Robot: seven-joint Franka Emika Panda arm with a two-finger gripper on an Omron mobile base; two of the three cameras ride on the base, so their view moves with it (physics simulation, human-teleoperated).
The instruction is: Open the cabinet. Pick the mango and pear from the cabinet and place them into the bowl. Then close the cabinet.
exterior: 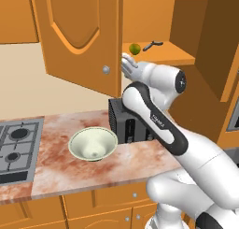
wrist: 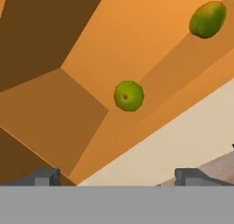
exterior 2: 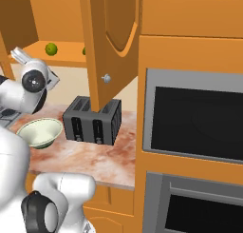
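Left base view: cabinet (exterior: 79, 36) open, its arched-panel door swung out over the counter (exterior: 60, 153), round silver knob near the door's lower edge. On the cabinet shelf, a small green rounded fruit, the mango (exterior: 135, 48), with a dark slim object (exterior: 152, 45) just beside it to the right. White arm raised from lower right toward the shelf, hand just below and left of the mango, finger tips hidden behind the door edge. Pale cream-green bowl (exterior: 93, 143) standing on the marbled counter, nothing inside, between the gas hob (exterior: 16, 146) and the black toaster (exterior: 128, 125).

Right base view: other door hanging open in the middle, knob facing the camera. Pear (exterior 2: 51, 49) on the shelf at upper left; a second green fruit (exterior 2: 84, 51) partly hidden behind the door edge, the mango. Toaster (exterior 2: 92, 120) under the door, bowl (exterior 2: 40, 132) to its left, apart from it. Built-in oven (exterior 2: 194, 122) at right.

Hand view: gripper (wrist: 118, 176) spread wide, two dark tips far apart at the bottom, nothing between them. Pear (wrist: 129, 95) centred ahead on the orange shelf floor, well clear of the tips. Another greenish fruit with a yellow tinge (wrist: 208, 19) farther along the shelf at upper right, the mango.
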